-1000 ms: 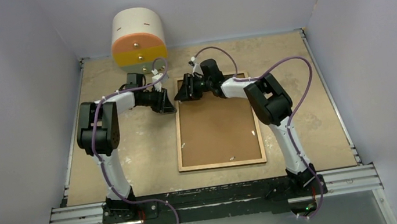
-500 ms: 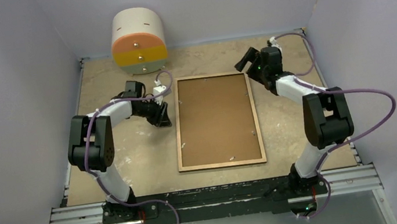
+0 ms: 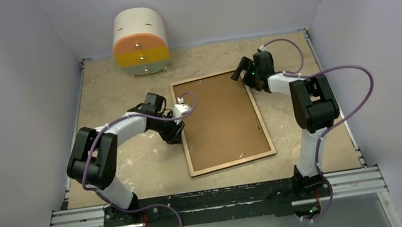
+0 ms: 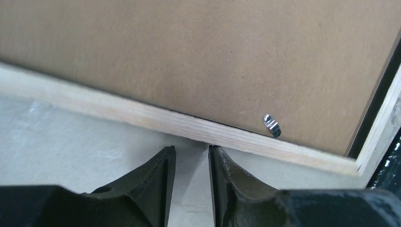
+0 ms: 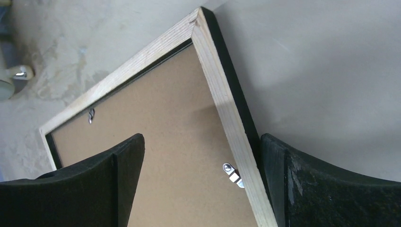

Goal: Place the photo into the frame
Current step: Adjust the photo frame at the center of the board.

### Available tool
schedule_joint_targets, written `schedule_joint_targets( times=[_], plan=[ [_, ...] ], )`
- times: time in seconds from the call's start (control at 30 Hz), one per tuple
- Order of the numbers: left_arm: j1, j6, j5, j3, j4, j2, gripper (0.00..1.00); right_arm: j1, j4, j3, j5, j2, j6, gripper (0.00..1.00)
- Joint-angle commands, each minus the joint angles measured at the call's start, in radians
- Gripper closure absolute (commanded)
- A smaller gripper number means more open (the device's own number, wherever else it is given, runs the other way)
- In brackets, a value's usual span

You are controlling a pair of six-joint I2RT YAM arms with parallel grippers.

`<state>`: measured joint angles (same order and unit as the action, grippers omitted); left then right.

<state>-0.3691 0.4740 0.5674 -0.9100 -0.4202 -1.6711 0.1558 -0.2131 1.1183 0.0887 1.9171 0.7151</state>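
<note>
The frame point(image 3: 232, 163) lies face down and skewed on the table, light wood back up, with the brown backing board point(image 3: 220, 119) set in it. The photo is not in view. My left gripper point(image 3: 180, 133) is at the frame's left edge. In the left wrist view its fingertips point(image 4: 192, 149) stand a narrow gap apart, holding nothing, against the wood edge point(image 4: 189, 125). My right gripper point(image 3: 239, 75) is open at the far right corner. In the right wrist view it point(image 5: 201, 137) straddles the frame's side rail point(image 5: 227, 109), one finger over the board and one outside.
A white round-topped cabinet point(image 3: 139, 42) with orange and yellow drawers stands at the back left. Small metal clips point(image 4: 271, 125) point(image 5: 233, 174) sit on the board beside the frame's rails. Grey walls close in the table on three sides. A metal rail point(image 3: 216, 197) runs along the near edge.
The frame has turned, its near end swinging right. My left gripper came down to its left edge. My right arm swung off the board out to the right, then to the far right corner.
</note>
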Motion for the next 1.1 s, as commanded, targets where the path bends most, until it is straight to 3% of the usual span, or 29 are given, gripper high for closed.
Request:
schedule_joint_targets(
  times=[0.0, 0.13, 0.3, 0.43, 0.6, 0.73, 0.93, 1.07],
  plan=[
    [-0.098, 0.012, 0.002, -0.012, -0.026, 0.010, 0.64, 0.134, 0.076, 0.172, 0.168, 0.113, -0.039, 0.08],
    [-0.183, 0.029, 0.039, -0.067, -0.087, 0.018, 0.55, 0.242, 0.127, 0.332, 0.239, 0.198, -0.060, 0.09],
    [-0.234, 0.135, 0.084, -0.108, -0.221, 0.065, 0.20, 0.254, 0.187, 0.367, 0.172, 0.154, -0.067, 0.05],
    [-0.179, 0.241, 0.067, -0.208, -0.371, 0.142, 0.14, 0.198, 0.235, 0.322, 0.061, 0.035, -0.101, 0.01],
    [0.015, 0.330, 0.046, -0.383, -0.481, 0.152, 0.11, 0.114, 0.295, 0.155, -0.078, -0.198, -0.077, 0.01],
    [0.185, 0.262, -0.045, -0.447, -0.315, 0.056, 0.12, 0.075, 0.387, -0.037, -0.087, -0.391, -0.040, 0.01],
    [0.307, 0.121, -0.178, -0.543, -0.139, -0.183, 0.27, 0.064, 0.533, -0.383, -0.051, -0.751, 0.005, 0.01],
    [0.321, 0.084, -0.193, -0.531, -0.057, -0.244, 0.36, 0.062, 0.651, -0.499, -0.031, -0.960, 0.033, 0.01]
  ],
)
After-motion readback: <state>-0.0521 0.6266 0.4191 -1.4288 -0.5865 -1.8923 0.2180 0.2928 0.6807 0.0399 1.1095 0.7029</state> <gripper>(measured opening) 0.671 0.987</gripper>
